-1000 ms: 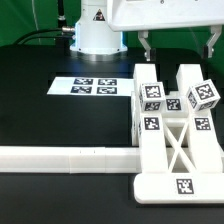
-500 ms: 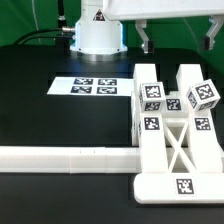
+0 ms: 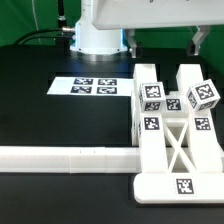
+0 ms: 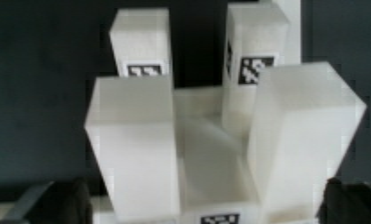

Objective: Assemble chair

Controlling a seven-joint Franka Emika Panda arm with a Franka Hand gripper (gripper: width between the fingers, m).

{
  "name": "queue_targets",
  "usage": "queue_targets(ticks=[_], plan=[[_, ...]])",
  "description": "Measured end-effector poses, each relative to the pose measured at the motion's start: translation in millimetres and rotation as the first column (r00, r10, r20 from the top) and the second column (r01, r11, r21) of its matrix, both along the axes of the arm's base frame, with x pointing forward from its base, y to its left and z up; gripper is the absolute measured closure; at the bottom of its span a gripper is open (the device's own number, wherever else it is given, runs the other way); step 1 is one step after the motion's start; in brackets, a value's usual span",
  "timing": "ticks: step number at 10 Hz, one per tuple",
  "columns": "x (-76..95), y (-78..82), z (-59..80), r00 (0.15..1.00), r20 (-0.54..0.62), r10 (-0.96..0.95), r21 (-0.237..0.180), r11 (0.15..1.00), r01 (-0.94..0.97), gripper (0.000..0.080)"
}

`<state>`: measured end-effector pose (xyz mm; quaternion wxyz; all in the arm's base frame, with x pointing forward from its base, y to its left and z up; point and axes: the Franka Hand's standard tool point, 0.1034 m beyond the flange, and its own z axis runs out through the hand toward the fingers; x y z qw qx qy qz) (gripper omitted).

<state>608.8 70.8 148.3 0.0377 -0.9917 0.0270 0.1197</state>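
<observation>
We see the white chair pieces sitting close together on the black desk, on the exterior view's right. Two thick bars lie side by side, and a frame with a cross shape lies between them. A flat end piece with a tag lies at the front. Some short square posts with black-and-white tags stand on the pile, and one tagged block sits tilted.

A long white border rail lies on the exterior view's left of the pieces and reaches up to them. The marker board lies flat on the desk, apart from the chair pieces, on the exterior view's left of them.

The robot's hand hangs high above the chair pieces. Its two dark fingers are far apart and hold nothing. They touch no piece.

In the wrist view we look down on the chair pieces from close by. Two thick white posts fill most of the picture, and two more tagged posts stand behind them. The dark finger tips show at the edge, one on each side of the pieces.
</observation>
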Motion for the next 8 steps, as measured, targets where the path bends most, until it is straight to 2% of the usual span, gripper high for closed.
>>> queue_targets(ticks=[3,5,8], plan=[[-3.0,6.4,-5.8,0.991,-0.136,-0.004,-0.006,1.0,0.003,0.0151],[-3.4,16.3,-9.1,0.992,-0.126,-0.003,-0.007,1.0,0.002,0.0151],[-11.5,13.4,-19.8,0.993,-0.119,-0.01,-0.01,1.0,0.008,0.0151]])
